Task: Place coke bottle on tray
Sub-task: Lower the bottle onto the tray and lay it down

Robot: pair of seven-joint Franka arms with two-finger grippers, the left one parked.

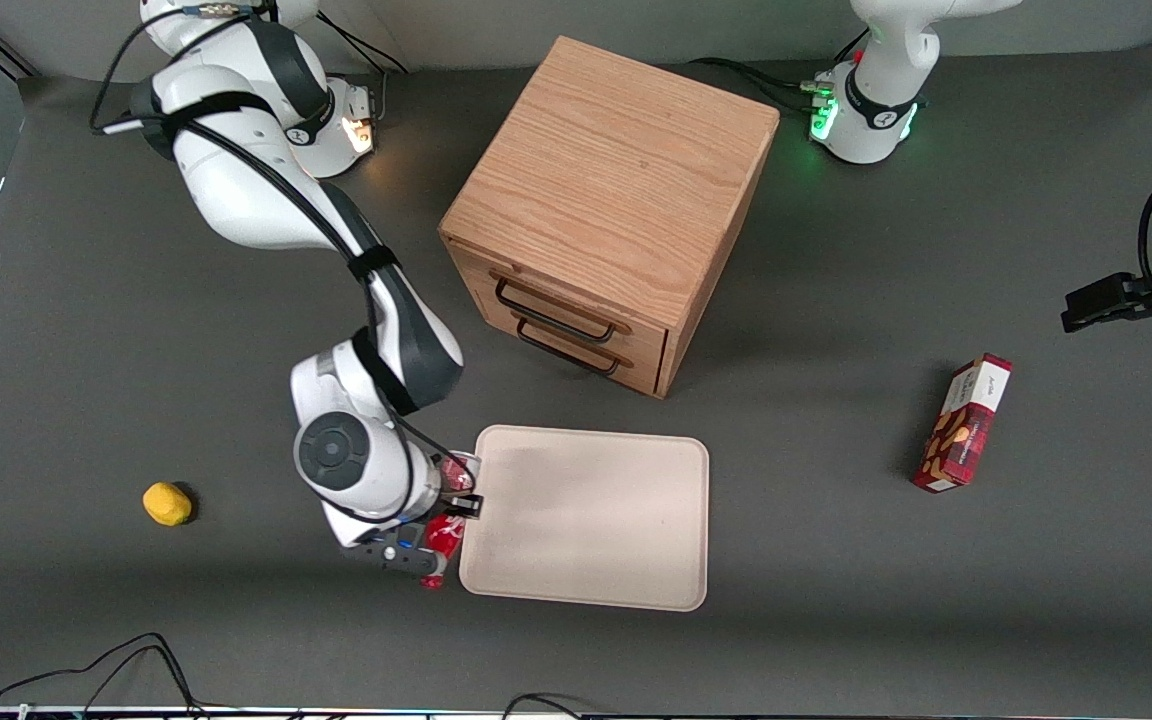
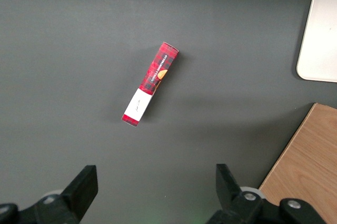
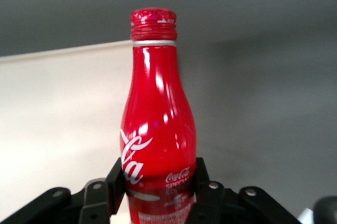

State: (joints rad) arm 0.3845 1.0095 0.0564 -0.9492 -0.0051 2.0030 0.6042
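The coke bottle [image 1: 444,538] is a slim red bottle with white script. It lies roughly level, with its neck toward the front camera. My right gripper [image 1: 448,515] is shut on its lower body and holds it at the edge of the tray [image 1: 586,520] that faces the working arm's end. In the right wrist view the fingers [image 3: 117,179] press both sides of the bottle [image 3: 158,124]. Part of the bottle is over the pale beige tray [image 3: 52,129] and part over the dark table. The tray holds nothing.
A wooden two-drawer cabinet [image 1: 616,200] stands farther from the front camera than the tray. A red snack box [image 1: 966,422] lies toward the parked arm's end and also shows in the left wrist view [image 2: 151,83]. A small yellow object [image 1: 167,503] lies toward the working arm's end.
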